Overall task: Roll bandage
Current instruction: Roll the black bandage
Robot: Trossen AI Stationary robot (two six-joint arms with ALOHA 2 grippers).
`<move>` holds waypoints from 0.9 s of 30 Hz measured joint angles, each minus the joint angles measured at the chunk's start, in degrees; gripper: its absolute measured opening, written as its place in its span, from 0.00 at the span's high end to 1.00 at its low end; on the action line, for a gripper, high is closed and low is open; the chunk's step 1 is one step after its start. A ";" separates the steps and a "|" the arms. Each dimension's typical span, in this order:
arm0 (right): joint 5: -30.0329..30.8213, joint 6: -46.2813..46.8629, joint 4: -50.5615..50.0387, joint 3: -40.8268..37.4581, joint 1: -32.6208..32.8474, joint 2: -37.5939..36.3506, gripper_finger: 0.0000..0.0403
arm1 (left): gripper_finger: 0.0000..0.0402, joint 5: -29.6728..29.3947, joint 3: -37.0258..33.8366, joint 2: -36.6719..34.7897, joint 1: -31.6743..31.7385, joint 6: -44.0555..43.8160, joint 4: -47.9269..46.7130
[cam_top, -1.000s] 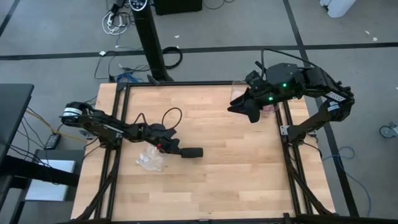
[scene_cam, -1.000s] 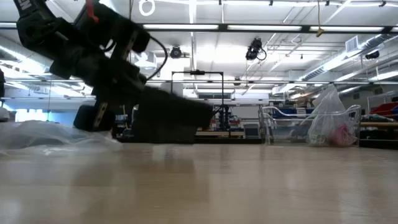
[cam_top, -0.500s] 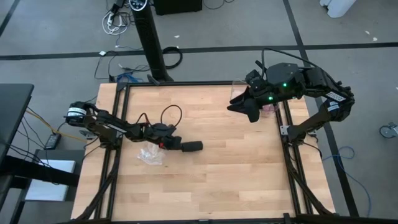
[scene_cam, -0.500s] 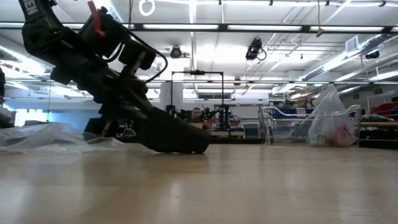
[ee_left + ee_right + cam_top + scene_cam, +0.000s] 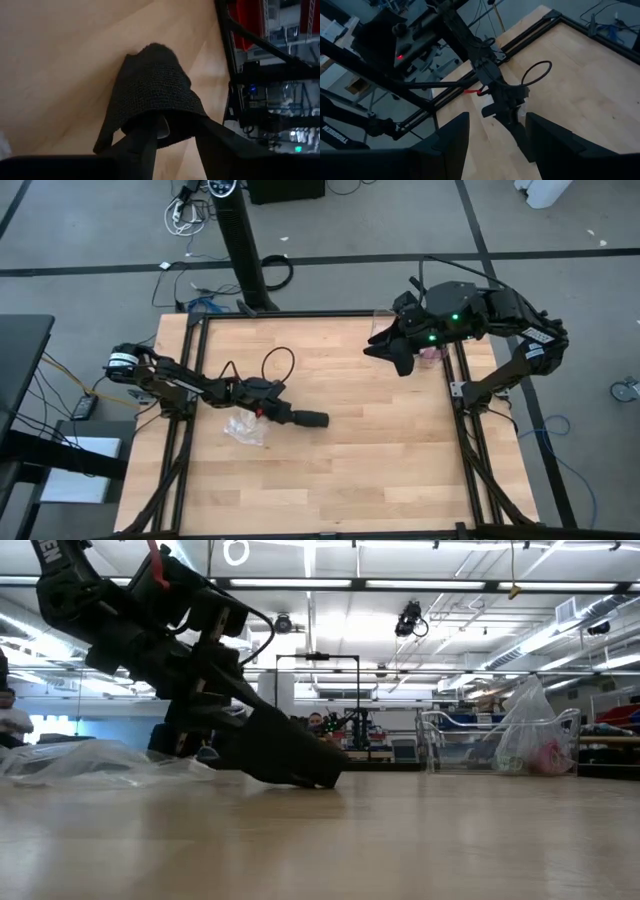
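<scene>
Letting go of the bandage (image 5: 152, 100), the left gripper (image 5: 292, 417) is lying low over the left-centre of the wooden table (image 5: 380, 450), its two fingers (image 5: 140, 145) opening at the near end of the dark knitted cylinder, as the left wrist view is showing. Item: bandage, charcoal-black, a hollow knitted sleeve, open at the near end; it is pointing away from the gripper toward the table's middle, its far end touching or very nearly touching the boards in the low view (image 5: 290, 755). Change noted over the last second: the bandage is sitting lower and more steeply tilted than it was, when it was being carried level above the surface, and in the high view it is now lying a little farther toward the centre than half a second ago. Reading: the arm is probably setting the bandage down or pressing it to the table. Item: small clear plastic bag (image 5: 243, 430), crumpled, lying just beside the left arm on the side nearer the table's front edge, apart from the bandage. Item: right gripper (image 5: 392, 353), waiting raised near the far right corner, fingers (image 5: 450, 137) standing well apart and holding nothing. Item: clear bag with something pink (image 5: 525, 735), near that corner.
</scene>
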 joint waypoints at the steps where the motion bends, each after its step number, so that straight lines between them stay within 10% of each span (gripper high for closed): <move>1: 0.00 -0.30 -0.09 0.00 0.00 0.18 0.51 | 0.66 -0.26 0.15 0.00 0.00 1.04 0.02; 27: -1.55 -4.17 0.21 -0.02 0.00 2.91 0.51 | 0.66 -0.11 0.33 -5.71 8.46 15.99 -2.98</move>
